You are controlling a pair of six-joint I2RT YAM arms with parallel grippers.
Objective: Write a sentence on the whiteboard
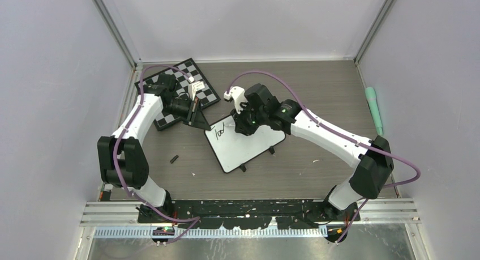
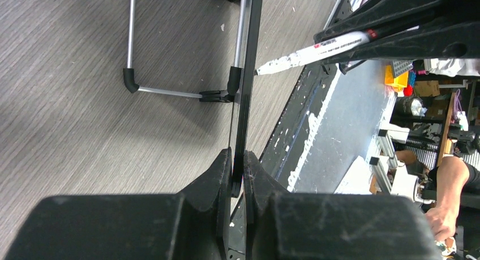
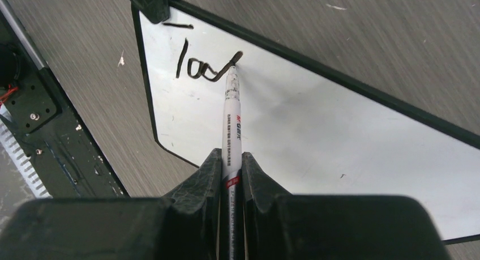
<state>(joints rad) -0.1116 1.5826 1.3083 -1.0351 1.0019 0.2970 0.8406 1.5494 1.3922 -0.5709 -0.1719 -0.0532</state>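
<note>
The whiteboard (image 1: 249, 149) lies tilted mid-table, white with a thin black frame. Black marker strokes reading "Tod" (image 1: 221, 130) sit at its far left corner, also in the right wrist view (image 3: 201, 64). My left gripper (image 1: 199, 121) is shut on the board's frame at that corner; in the left wrist view (image 2: 238, 175) the frame (image 2: 249, 73) runs edge-on between the fingers. My right gripper (image 1: 243, 123) is shut on a white marker (image 3: 231, 118), whose tip touches the whiteboard (image 3: 339, 130) at the end of the last stroke. The marker also shows in the left wrist view (image 2: 317, 47).
A checkered chessboard (image 1: 210, 94) lies behind the left arm. A small black cap (image 1: 174, 158) lies left of the whiteboard. A green tool (image 1: 373, 110) lies by the right wall. Enclosure walls stand on three sides.
</note>
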